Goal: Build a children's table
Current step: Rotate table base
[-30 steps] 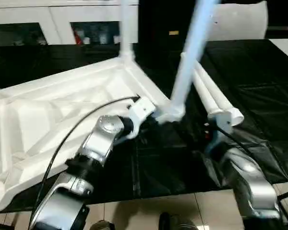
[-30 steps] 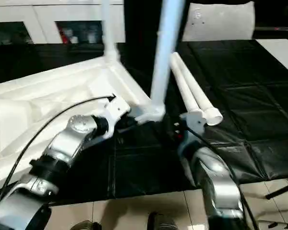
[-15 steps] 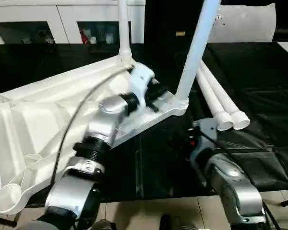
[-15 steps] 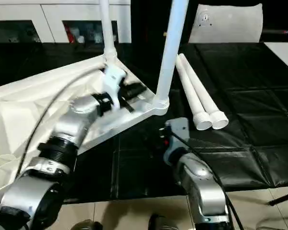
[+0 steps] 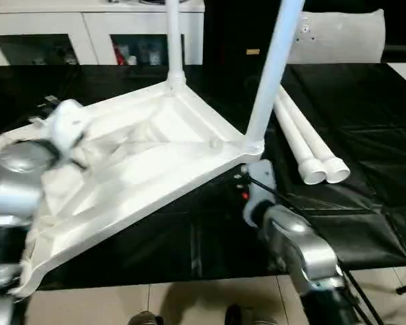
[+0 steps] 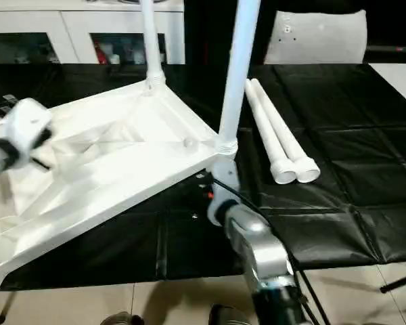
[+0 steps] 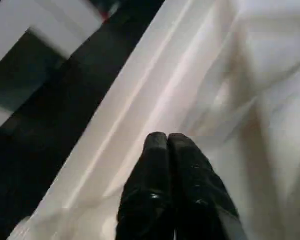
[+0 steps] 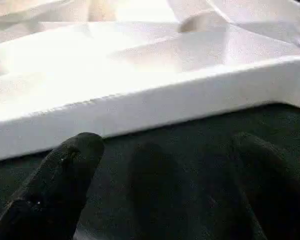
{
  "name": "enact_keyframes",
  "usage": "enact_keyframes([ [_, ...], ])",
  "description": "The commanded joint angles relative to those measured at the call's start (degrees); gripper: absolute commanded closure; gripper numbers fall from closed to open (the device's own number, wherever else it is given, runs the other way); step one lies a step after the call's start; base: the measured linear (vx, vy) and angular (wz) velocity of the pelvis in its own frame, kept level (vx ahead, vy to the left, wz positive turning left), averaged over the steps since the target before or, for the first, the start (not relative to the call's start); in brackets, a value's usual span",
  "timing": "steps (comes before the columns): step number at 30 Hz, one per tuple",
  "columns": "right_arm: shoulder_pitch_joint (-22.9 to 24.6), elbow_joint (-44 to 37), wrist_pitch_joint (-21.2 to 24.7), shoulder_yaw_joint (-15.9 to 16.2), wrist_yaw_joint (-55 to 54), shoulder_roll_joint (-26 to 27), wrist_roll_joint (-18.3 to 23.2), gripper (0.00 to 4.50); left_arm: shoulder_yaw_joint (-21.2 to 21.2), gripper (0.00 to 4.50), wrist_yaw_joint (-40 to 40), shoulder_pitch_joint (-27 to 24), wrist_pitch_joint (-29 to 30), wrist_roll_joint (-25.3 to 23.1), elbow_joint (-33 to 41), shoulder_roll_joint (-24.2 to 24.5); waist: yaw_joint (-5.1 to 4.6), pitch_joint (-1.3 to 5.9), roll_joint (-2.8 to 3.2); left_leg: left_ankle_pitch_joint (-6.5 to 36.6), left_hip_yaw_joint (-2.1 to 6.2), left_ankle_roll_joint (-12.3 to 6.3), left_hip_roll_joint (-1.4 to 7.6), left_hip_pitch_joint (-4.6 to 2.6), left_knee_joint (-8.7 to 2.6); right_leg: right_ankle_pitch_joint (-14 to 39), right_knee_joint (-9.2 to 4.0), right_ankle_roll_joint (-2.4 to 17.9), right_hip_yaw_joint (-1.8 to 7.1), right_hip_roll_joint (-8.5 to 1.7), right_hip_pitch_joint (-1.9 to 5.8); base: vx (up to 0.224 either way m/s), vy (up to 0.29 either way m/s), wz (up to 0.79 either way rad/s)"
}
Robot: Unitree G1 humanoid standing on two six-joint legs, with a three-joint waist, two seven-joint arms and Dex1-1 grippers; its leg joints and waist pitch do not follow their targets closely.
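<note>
- We see the left gripper [image 7: 166,142] with its two black fingers [image 7: 155,150] pressed together, holding nothing, hovering over the ribbed underside of the white plastic square table top [image 5: 155,145].
- The right gripper [image 8: 160,150] has its fingers [image 8: 75,155] spread wide and empty, just short of the top's edge, above the black desk [image 5: 365,135].
- Beyond them, two white tapered legs [image 5: 271,74] stand upright in corner sockets.
- Two loose white legs [image 5: 304,142] lie side by side further right.

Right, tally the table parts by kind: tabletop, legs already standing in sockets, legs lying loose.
Tabletop: 1
Legs standing in corner sockets: 2
Legs lying loose on the black mat: 2
Total: 5 parts
</note>
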State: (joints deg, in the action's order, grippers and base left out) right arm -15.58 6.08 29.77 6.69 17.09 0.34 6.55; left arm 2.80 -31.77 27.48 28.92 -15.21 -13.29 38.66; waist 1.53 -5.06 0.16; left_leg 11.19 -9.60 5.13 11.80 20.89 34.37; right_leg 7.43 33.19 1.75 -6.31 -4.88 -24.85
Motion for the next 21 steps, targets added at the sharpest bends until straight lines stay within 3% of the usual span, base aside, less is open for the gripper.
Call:
enact_keyframes([
  [1, -2.2, 3.1, -0.9, -1.1, -1.1, 0.6, 0.2, 0.00, -2.8, 4.45, -1.8, -2.9, 3.4, -1.7, 1.7, 2.8, -0.33, 4.60, 1.43, 11.8, 0.35, -0.62, 0.91, -0.63, -4.34, 17.4, -3.03, 9.3, 3.07, -2.80, 3.89, 0.000, 0.000, 0.00],
  [3, -3.8, 5.3, -1.9, -1.6, -1.5, 1.0, 0.1, 0.00, -4.4, 4.45, -3.1, -4.7, 4.8, -2.9, 2.4, 4.1, -0.40, 4.44, 1.46, 12.6, 0.26, -0.20, 0.86, -0.78, -4.45, 18.2, -3.27, 9.3, 3.21, -2.75, 3.71, 0.000, 0.000, 0.00],
  [4, -5.0, 7.4, -2.6, -2.0, -1.6, 1.3, 0.1, 0.00, -5.0, 4.45, -5.0, -5.7, 6.3, -2.5, 3.2, 3.7, -0.09, 4.55, 1.67, 12.8, 0.09, -0.06, 0.90, -1.34, -4.30, 17.8, -3.45, 9.4, 3.33, -2.74, 3.31, 0.000, 0.000, 0.00],
  [7, -6.8, 10.7, -3.6, -2.7, -1.8, 1.8, 0.4, 0.00, -6.0, 4.45, -8.1, -6.9, 9.1, -0.2, 4.7, 2.5, 0.16, 4.62, 1.94, 12.9, 0.18, 0.35, 0.91, -1.14, -4.37, 16.5, -3.22, 10.3, 3.33, -2.82, 3.55, 0.000, 0.000, 0.00],
  [9, -8.5, 13.5, -4.7, -2.8, -2.1, 2.0, 0.4, 0.00, -6.8, 4.45, -10.4, -7.7, 12.4, 2.2, 6.3, 1.3, 0.02, 4.73, 1.64, 13.7, 0.30, 0.62, 0.82, -0.80, -4.44, 16.9, -3.21, 10.6, 3.22, -2.97, 4.06, 0.000, 0.000, 0.00],
  [11, -9.7, 15.4, -5.6, -3.0, -2.0, 2.3, 0.5, 0.00, -7.4, 4.45, -11.4, -8.1, 13.4, 3.7, 6.9, 0.8, -0.18, 4.61, 1.51, 14.3, 0.29, 0.58, 0.79, -0.70, -4.45, 17.9, -3.25, 10.4, 3.18, -2.86, 4.08, 0.000, 0.000, 0.00],
  [14, -12.3, 19.8, -7.5, -3.4, -1.7, 2.7, 0.4, 0.00, -7.5, 4.45, -16.5, -9.0, 15.3, 9.2, 9.9, -1.7, -0.40, 4.32, 1.30, 17.2, 0.29, 0.13, 0.42, -1.34, -4.23, 26.0, -4.48, 8.1, 2.81, -3.00, 3.79, 0.000, 0.000, 0.00],
  [17, -13.1, 21.4, -8.3, -3.4, -1.2, 2.7, 0.3, 0.00, -8.2, 4.45, -21.8, -9.4, 18.0, 13.5, 13.5, -1.8, -0.57, 4.16, 1.45, 19.3, 0.40, 0.12, 0.57, -1.96, -4.25, 29.5, -5.16, 6.9, 2.46, -2.95, 3.51, 0.000, 0.000, 0.00],
  [19, -13.7, 22.6, -8.8, -3.4, -0.8, 2.8, 0.3, 0.00, -9.4, 4.45, -26.9, -9.9, 19.4, 17.1, 16.3, -0.9, -1.13, 4.67, 1.02, 18.0, 0.59, -0.05, 0.58, -1.47, -4.32, 27.1, -4.57, 7.4, 2.50, -2.90, 3.99, 0.000, 0.000, 0.00],
  [20, -13.9, 23.0, -9.0, -3.4, -0.9, 2.8, 0.3, 0.00, -9.6, 4.45, -28.1, -10.0, 19.8, 18.2, 17.0, -0.8, -1.24, 4.66, 1.15, 17.6, 0.67, -0.08, 0.55, -1.35, -4.32, 26.4, -4.32, 7.7, 2.53, -2.94, 4.06, 0.000, 0.000, 0.00],
  [21, -14.2, 23.6, -9.4, -3.4, -0.9, 2.9, 0.3, 0.00, -9.7, 4.45, -29.0, -10.2, 19.9, 19.2, 17.7, -0.9, -1.51, 4.70, 0.86, 17.3, 0.64, -0.20, 0.54, -1.13, -4.32, 26.1, -4.23, 7.9, 2.53, -2.89, 4.17, 0.000, 0.000, 0.00],
])
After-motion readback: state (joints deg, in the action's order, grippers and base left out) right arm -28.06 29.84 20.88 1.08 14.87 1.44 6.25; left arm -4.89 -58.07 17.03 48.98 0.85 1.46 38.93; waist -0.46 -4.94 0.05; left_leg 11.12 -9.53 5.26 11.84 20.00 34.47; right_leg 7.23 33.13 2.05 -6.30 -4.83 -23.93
